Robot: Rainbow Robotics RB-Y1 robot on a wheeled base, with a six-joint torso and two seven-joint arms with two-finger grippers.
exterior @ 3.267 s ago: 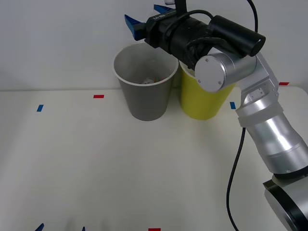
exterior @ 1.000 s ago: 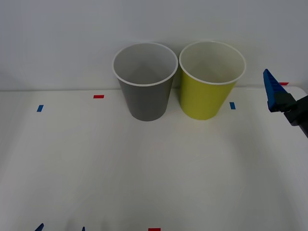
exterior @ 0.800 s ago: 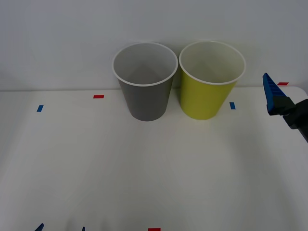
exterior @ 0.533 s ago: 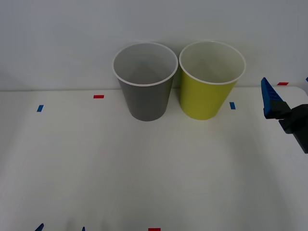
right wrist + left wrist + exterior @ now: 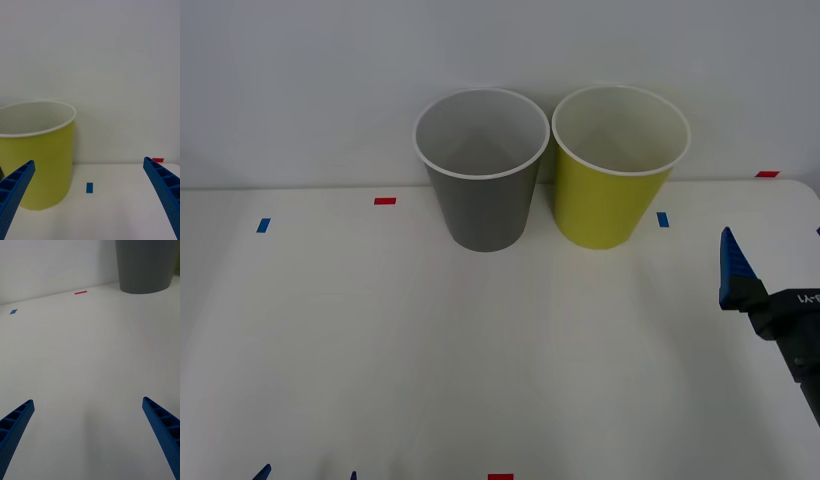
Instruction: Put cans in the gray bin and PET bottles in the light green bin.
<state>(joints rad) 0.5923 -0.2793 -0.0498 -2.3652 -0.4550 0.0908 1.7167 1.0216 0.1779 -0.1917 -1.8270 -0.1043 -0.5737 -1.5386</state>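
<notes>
Hidden and cut-off items

The bottom of the gray bin (image 5: 482, 160) cannot be seen past its rim, nor can that of the light green bin (image 5: 620, 160) beside it; contents cannot be told. The right gripper (image 5: 780, 275), level with the light green bin's right side and nearer the camera, is cut by the frame edge: one blue finger (image 5: 732, 268) shows. The left gripper (image 5: 308, 474) shows fingertips alone at the front view's lower edge. In its wrist view the gray bin ahead loses its rim.
</notes>
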